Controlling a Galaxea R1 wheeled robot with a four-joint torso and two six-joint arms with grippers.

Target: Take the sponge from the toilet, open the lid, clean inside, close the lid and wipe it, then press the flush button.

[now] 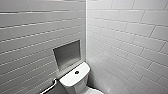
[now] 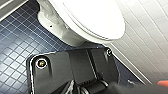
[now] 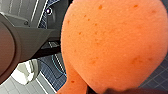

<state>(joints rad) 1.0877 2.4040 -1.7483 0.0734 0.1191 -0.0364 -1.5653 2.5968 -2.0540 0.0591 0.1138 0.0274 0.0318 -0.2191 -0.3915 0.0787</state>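
Porous, lobed orange sponge (image 3: 112, 45) pinched by right hand (image 3: 110, 90); glossy white oval lid (image 2: 95, 17) lies shut.

— Where does the head camera look from?
— From high up, facing the corner of the tiled walls (image 1: 125, 37) and tipped down. The toilet (image 1: 75, 81) shows low at its edge, some way off.
— And the left wrist camera?
— It looks steeply down past its own dark plate (image 2: 70, 70) onto the lid (image 2: 92, 17) and the blue floor (image 2: 15, 42), fairly near.
— The right one?
— Right up against the sponge (image 3: 112, 42), with floor beyond. Both wrist views share that floor; head and left wrist views share the toilet.
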